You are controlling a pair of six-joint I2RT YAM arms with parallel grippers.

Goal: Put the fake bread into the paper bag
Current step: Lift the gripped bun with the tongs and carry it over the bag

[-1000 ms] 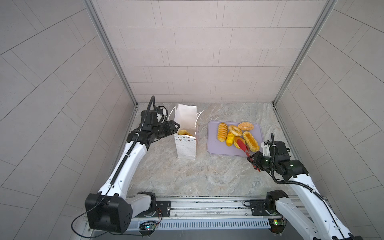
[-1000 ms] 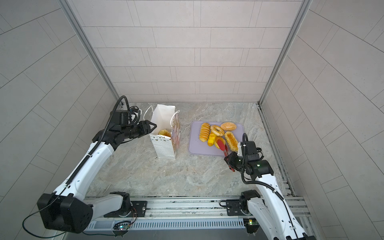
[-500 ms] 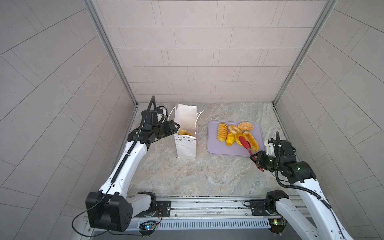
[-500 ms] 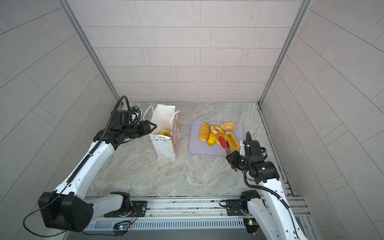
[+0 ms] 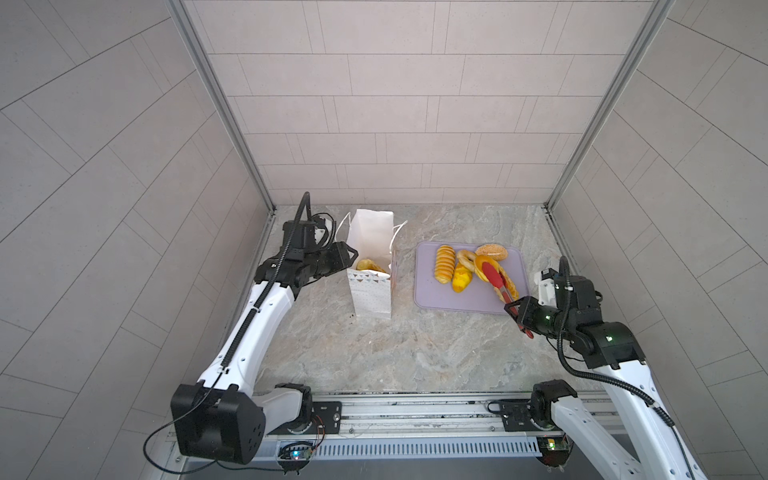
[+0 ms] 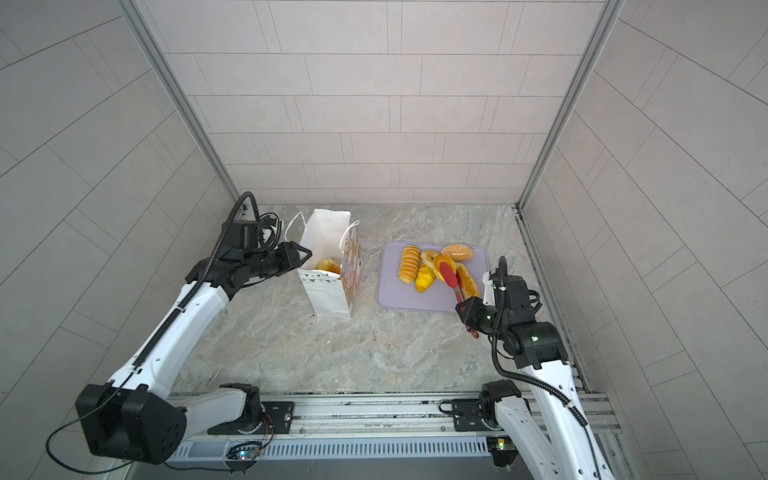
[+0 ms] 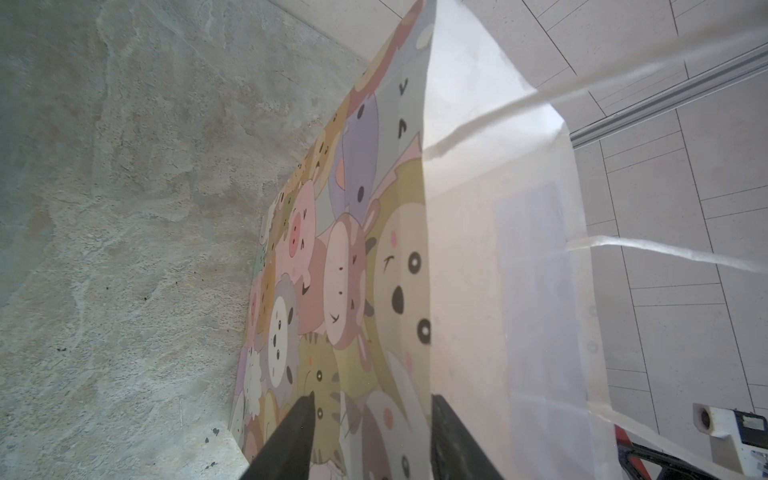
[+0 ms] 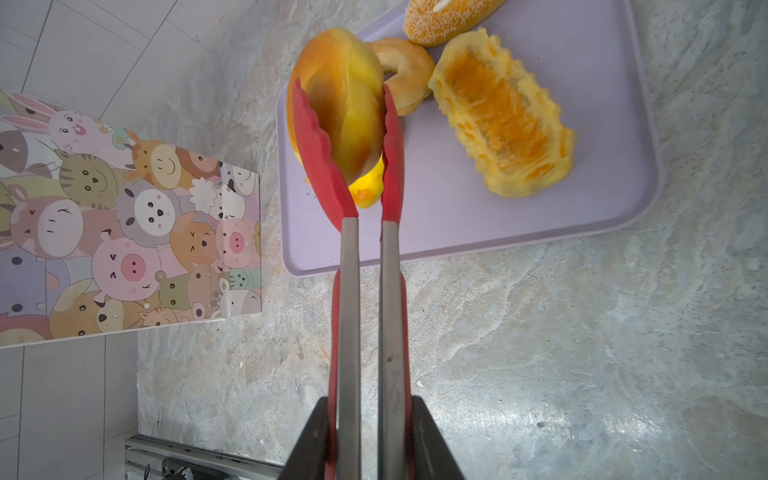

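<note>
We count seven pieces of fake bread [image 5: 444, 266]: six at the lilac tray [image 5: 473, 302] and one inside the paper bag [image 5: 372, 297]. On the tray lie a ridged loaf [image 5: 444, 262], a pale ring [image 5: 464, 257], a seeded bun [image 5: 491, 251], a small yellow roll [image 5: 460, 282] and a long rough loaf [image 8: 503, 120] with an orange middle. The sixth is a smooth orange oval [image 8: 338, 99] shading to yellow. It is pinched between the red tips of the one pair of tongs [image 8: 349, 291], over the roll. The golden piece [image 6: 328, 265] in the bag shows only its top above the rim.

The single bag stands upright on the worktop [image 5: 395, 353], near the tray's left side. It is white inside, with triangles and dots on its near face and cartoon animal faces on the side towards the tray.

The right pincer [image 8: 369, 401] is pressed together on the tongs' metal arms. The left pincer [image 7: 372, 397] is at the bag's other side, fingers spread with the bag's edge between them. Whether they touch the paper we cannot tell.

In the right wrist view the seeded bun is cut off by the frame and the ridged loaf is out of sight.
</note>
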